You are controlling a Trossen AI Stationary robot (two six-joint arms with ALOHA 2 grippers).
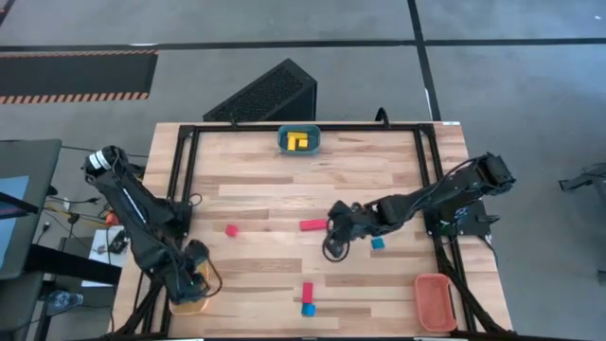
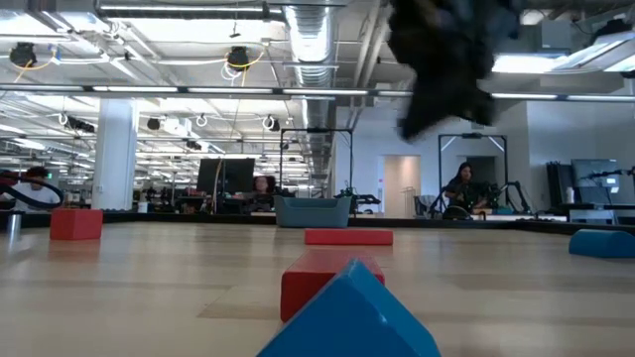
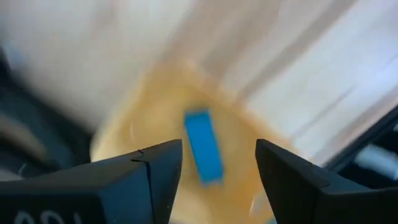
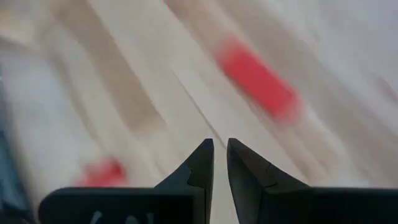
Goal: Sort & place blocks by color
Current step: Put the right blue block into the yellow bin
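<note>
While the left gripper (image 3: 217, 171) is gaping over a blurred blue bar (image 3: 203, 147), the right gripper (image 4: 220, 163) is hovering nearly closed, empty.

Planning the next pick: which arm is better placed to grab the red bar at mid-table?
Right. The right gripper hovers beside the red bar; the left gripper is over the yellow tray at the near-left corner.

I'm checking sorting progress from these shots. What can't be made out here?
- Yellow tray, high view: mostly hidden under the left end effector.
- Blue bar, left wrist view: blurred, edges unclear.
- Teal tray, low view: its wall hides the contents.
- Right end effector, low view: blurred, cropped.
</note>
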